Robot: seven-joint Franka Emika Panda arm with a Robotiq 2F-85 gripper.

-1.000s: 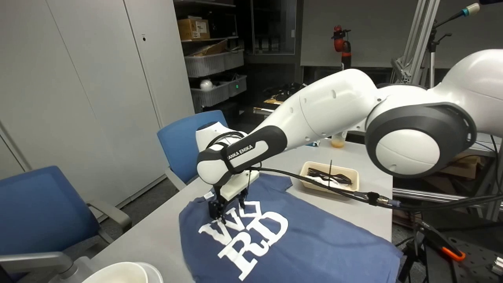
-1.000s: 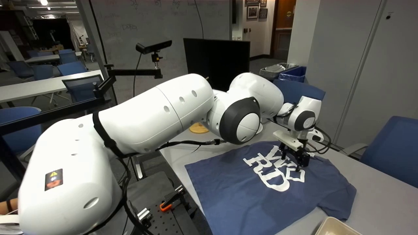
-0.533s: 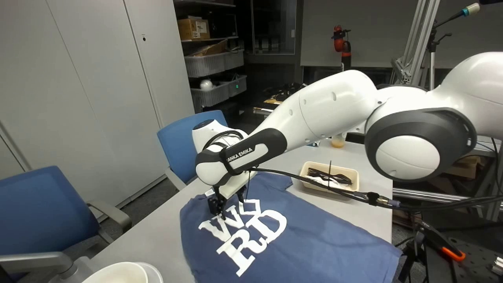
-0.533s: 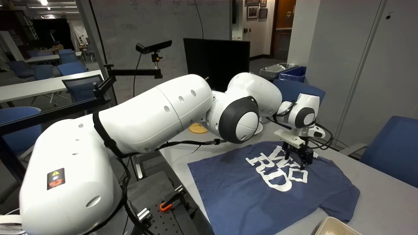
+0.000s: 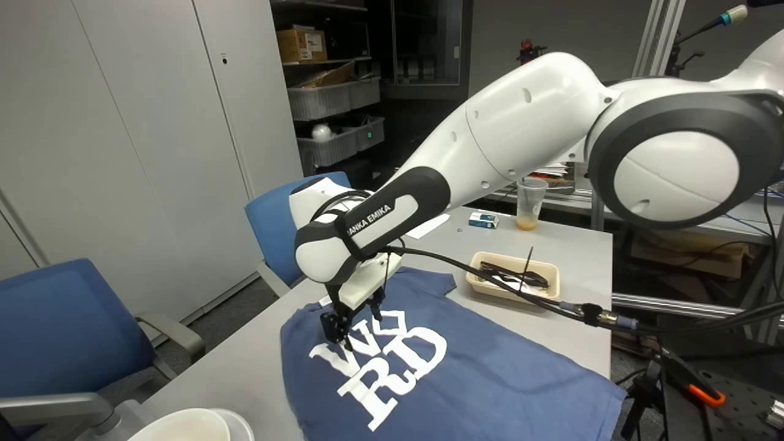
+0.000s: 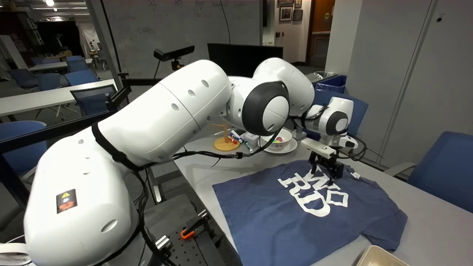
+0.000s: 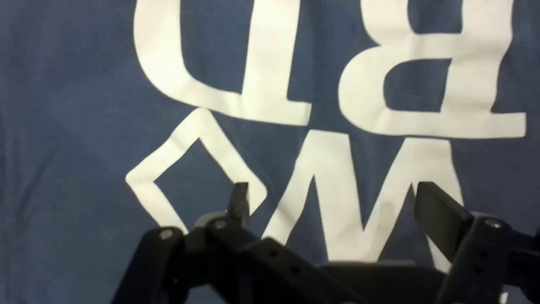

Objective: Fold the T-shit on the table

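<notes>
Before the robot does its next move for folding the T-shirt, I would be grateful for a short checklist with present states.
1. Gripper open, nothing held: ok.
2. T-shirt unfolded on the table, white print facing up: ok.
3. Fingers at a T-shirt edge: not ok; in the wrist view they appear over the print.
4. Fingers touching the cloth: cannot tell.
5. Beige container apart from the T-shirt: ok; table shows between them in an exterior view.
6. Arm cable touching the container: cannot tell.
</notes>
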